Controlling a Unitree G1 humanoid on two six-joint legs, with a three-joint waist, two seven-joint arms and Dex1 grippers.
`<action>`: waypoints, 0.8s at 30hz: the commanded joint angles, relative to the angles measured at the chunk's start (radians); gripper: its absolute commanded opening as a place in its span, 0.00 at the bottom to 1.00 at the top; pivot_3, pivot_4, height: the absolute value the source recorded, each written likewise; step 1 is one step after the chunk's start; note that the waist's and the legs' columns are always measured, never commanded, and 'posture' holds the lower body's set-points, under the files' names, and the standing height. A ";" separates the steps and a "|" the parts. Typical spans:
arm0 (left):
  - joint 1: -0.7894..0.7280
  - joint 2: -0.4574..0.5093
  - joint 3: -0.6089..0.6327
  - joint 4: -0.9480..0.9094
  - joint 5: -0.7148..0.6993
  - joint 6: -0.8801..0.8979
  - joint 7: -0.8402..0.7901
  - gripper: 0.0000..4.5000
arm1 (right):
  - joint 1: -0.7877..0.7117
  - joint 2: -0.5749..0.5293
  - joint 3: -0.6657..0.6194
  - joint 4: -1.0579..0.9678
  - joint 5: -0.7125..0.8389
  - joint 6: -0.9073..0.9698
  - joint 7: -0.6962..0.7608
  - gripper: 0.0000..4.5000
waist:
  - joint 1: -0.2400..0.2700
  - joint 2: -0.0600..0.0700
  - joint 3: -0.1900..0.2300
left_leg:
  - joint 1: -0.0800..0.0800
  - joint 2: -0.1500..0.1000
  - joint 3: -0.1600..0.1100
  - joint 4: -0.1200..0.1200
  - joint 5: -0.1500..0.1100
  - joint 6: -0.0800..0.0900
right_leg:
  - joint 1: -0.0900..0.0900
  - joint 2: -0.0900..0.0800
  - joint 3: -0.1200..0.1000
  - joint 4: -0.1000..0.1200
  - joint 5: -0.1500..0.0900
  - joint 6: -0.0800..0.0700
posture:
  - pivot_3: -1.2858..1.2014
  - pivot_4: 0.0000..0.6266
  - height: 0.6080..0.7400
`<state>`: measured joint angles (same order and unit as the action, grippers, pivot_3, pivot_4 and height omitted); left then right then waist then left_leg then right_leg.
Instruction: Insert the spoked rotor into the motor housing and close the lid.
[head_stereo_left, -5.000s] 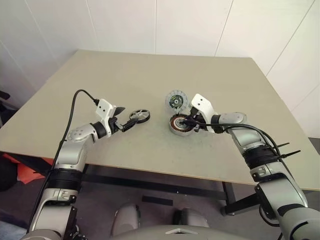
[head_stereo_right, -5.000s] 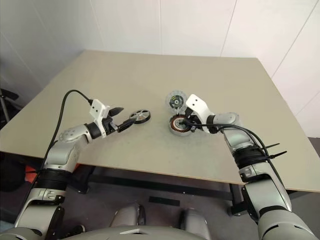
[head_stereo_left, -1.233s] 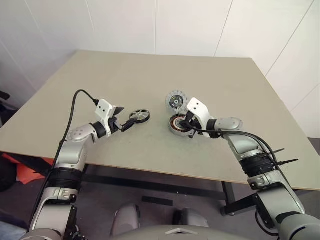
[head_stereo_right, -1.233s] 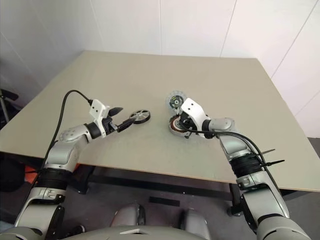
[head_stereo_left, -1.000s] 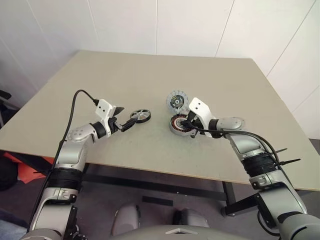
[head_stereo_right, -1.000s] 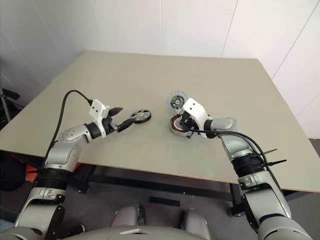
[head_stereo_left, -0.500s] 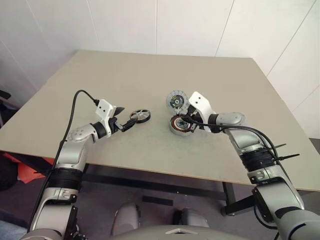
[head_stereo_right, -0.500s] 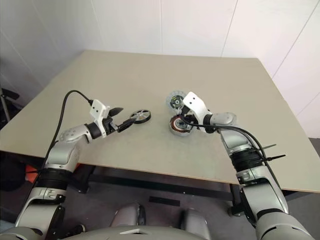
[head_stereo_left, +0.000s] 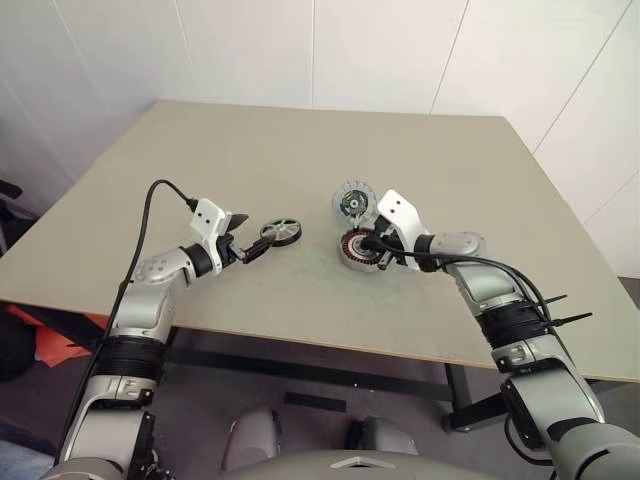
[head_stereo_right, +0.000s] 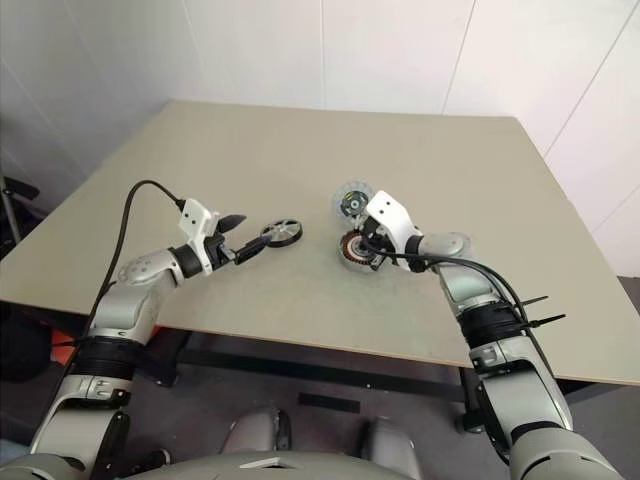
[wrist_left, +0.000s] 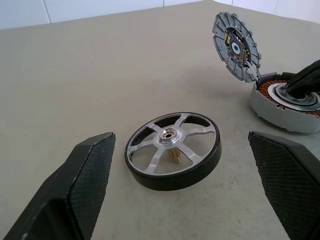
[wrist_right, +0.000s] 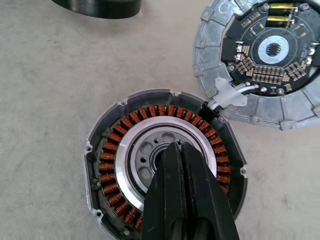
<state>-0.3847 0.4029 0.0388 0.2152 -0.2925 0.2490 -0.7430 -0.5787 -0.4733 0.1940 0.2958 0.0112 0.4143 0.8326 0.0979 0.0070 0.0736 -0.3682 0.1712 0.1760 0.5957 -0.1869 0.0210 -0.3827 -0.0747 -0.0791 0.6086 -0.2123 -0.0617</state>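
My right gripper has its fingers pressed together, tips down in the centre of the motor housing, holding nothing. The lid stands tilted open, touching the housing's far edge. The spoked rotor lies flat on the table beside the housing, between the spread fingers of my left gripper.

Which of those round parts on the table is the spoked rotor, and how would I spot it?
On the beige table, look between the open fingers of the left gripper. There the spoked rotor lies flat, apart from the other parts. Its black rim and pale spokes set it apart from the copper-wound motor housing and the ribbed grey lid propped beside it.
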 joint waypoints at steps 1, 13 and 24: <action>-0.019 0.000 0.019 -0.030 -0.013 -0.003 0.008 1.00 | -0.049 -0.016 -0.043 -0.089 0.029 0.018 0.002 0.00 | 0.000 0.000 0.000 | 0.000 0.000 0.000 0.000 0.000 0.000 | 0.000 0.000 0.000 0.000 0.000 0.000 | 0.52 0.00 1.00; -0.019 0.007 0.016 -0.025 -0.006 -0.010 0.003 1.00 | 0.002 0.031 0.013 0.039 -0.011 -0.003 -0.018 0.00 | 0.000 0.000 0.000 | 0.000 0.000 0.000 0.000 0.000 0.000 | -0.001 0.000 0.000 0.000 0.000 0.000 | 0.52 0.00 1.00; -0.016 0.012 0.019 -0.027 -0.007 -0.011 0.007 1.00 | -0.035 0.004 -0.020 -0.003 0.004 -0.023 -0.012 0.00 | 0.000 0.000 -0.001 | 0.003 0.000 0.000 0.000 0.000 -0.001 | 0.004 0.000 0.000 0.000 -0.003 0.005 | 0.52 0.00 1.00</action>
<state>-0.3849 0.4070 0.0392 0.2164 -0.2916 0.2489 -0.7369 -0.5791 -0.4532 0.2025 0.3354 0.0045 0.3846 0.8198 0.0975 0.0066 0.0728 -0.3649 0.1711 0.1760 0.5960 -0.1866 0.0204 -0.3791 -0.0747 -0.0787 0.6085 -0.2151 -0.0570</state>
